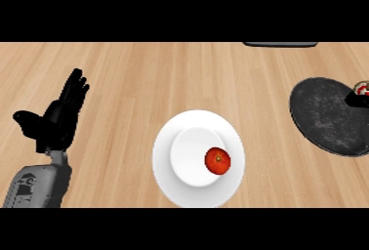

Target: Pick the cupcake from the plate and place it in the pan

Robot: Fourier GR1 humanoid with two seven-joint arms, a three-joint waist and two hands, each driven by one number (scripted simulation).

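From the head view I find the left hand (54, 119) at the left of the counter (180, 73), fingers straight and pointing up, thumb out to the side, holding nothing and resting apart from everything else. The white plate (173, 190) lies low in the middle, and on its inner well, toward the right, sits a small round red item (217, 161) (it reads more like a tomato than a cupcake). The dark pan (328, 117) lies at the right edge, well apart from the plate. At the pan's upper right rim I note a dark shape with a red-and-white object (360, 89) against it, possibly the right hand carrying the cupcake; I cannot tell its fingers' state.
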